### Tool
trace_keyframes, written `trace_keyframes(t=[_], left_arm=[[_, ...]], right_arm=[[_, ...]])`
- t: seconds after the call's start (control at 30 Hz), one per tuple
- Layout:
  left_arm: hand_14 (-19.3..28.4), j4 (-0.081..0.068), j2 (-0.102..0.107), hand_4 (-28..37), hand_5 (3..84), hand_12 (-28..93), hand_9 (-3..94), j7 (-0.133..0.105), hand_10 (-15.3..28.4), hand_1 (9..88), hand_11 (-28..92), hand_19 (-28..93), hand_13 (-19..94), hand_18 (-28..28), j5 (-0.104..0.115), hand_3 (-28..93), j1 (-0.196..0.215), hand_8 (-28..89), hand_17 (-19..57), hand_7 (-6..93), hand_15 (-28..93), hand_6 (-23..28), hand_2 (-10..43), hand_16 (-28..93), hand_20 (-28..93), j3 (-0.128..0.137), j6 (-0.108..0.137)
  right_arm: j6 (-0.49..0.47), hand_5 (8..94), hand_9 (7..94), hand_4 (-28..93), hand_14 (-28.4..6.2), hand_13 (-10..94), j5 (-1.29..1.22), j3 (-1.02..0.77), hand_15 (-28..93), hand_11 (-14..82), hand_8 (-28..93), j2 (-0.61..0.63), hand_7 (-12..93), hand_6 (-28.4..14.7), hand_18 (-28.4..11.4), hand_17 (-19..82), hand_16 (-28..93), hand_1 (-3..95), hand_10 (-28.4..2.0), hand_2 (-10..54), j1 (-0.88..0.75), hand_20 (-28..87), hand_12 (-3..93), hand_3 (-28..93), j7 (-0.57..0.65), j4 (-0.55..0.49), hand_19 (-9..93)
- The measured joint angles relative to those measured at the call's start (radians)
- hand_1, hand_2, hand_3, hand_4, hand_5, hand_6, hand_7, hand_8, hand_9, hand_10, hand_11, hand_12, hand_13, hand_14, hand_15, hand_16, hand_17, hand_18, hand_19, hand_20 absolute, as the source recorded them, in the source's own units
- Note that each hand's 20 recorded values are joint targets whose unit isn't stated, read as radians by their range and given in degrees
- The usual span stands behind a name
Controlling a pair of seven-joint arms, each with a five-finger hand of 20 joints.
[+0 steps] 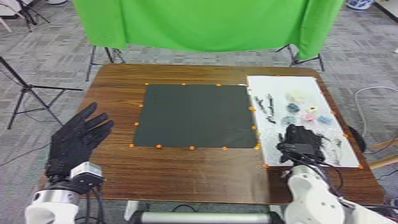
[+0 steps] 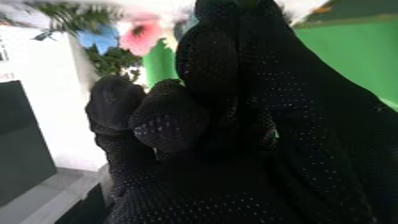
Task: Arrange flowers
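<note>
Left hand [image 1: 75, 142] — fingers apart, over the table's [image 1: 120, 170] left side | right hand [image 1: 300, 137] at the white sheet [image 1: 275, 85], grip — can't tell | flowers [image 1: 308, 117] on that sheet, just beyond it

Dark mat [image 1: 195, 116] beside flowers [image 1: 309, 117] on white sheet [image 1: 274, 83]

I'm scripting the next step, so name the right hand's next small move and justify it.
Probably ease the right hand slightly forward toward the pink flower: the hand is over the white sheet, just short of that bloom, which lies among the other flowers, seemingly within easy reach.
</note>
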State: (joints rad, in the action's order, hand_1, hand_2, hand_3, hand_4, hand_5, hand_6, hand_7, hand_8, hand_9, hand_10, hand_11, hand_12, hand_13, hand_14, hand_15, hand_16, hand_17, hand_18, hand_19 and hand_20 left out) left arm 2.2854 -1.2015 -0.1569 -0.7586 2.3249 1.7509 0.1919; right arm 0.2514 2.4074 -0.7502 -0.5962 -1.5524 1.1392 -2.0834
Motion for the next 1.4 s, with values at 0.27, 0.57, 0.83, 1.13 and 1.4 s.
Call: trace_keyframes(t=[0.27, 0.57, 0.83, 1.13, 1.4], left_arm=[[27.1, 0.0, 0.009, -19.9, 37.5, 10, 36.5, -0.014, 20.3, 24.1, 27, 60, 27, 24.5, 0.001, 81, 0.006, -10, -8.5, 13.5, 49, 9.4, 5.8, -9, -6, 0.004, 0.003], [27.1, 0.008, 0.029, -19.9, 37.5, 10, 36.5, -0.038, 20.3, 24.1, 27, 60, 27, 24.5, 0.012, 81, 0.025, -10, -8.5, 13.5, 49, 9.4, 5.9, -9, -6, 0.03, 0.026], [27.2, 0.024, 0.029, -19.8, 37.4, 10, 36.5, -0.029, 20.4, 24.1, 27, 60, 27, 24.5, 0.012, 81, 0.056, -10, -8.5, 13.5, 49, 9.4, 5.8, -10, -6, 0.084, 0.028], [27.1, 0.025, 0.032, -19.8, 37.4, 10, 36.5, -0.021, 20.3, 24.0, 27, 60, 27, 24.5, 0.012, 81, 0.054, -10, -8.5, 13.5, 49, 9.4, 5.8, -10, -6, 0.093, 0.031], [27.1, 0.002, 0.042, -19.9, 37.4, 10, 36.5, -0.002, 20.3, 24.1, 27, 60, 27, 24.4, 0.007, 81, -0.02, -10, -8.5, 13.5, 49, 9.5, 5.8, -10, -6, 0.071, 0.021]], right_arm=[[0.0, 87.8, 83.9, -27, -10.1, 81, -0.001, -0.023, 83, 54.4, 23, 0.0, 29, -4.0, -27.7, 40, 18, 45.5, -13.3, -9.5, 0.047, 54, 31.7, 91, -0.025, -0.009, 93], [-0.031, 87.9, 84.2, -26, -10.1, 81, -0.026, 0.089, 84, 54.2, 23, -0.06, 29, -3.9, -27.9, 40, 18, 45.3, -13.4, -9.5, 0.241, 54, 31.8, 92, -0.132, -0.016, 93], [-0.108, 88.0, 84.2, -26, -10.1, 81, -0.059, 0.169, 84, 54.1, 23, -0.22, 29, -3.7, -27.8, 40, 18, 45.2, -13.4, -9.5, 0.417, 54, 31.9, 92, -0.262, 0.042, 93], [-0.176, 88.0, 84.2, -26, -10.1, 81, -0.075, 0.271, 84, 54.2, 23, -0.449, 29, -3.5, -27.8, 39, 18, 45.1, -13.3, -9.5, 0.576, 54, 31.8, 91, -0.387, 0.211, 93], [-0.215, 87.8, 84.0, -26, -10.1, 81, -0.12, 0.342, 84, 54.5, 23, -0.608, 29, -3.4, -27.7, 39, 18, 45.4, -13.3, -9.5, 0.631, 54, 31.6, 91, -0.405, 0.333, 93]])
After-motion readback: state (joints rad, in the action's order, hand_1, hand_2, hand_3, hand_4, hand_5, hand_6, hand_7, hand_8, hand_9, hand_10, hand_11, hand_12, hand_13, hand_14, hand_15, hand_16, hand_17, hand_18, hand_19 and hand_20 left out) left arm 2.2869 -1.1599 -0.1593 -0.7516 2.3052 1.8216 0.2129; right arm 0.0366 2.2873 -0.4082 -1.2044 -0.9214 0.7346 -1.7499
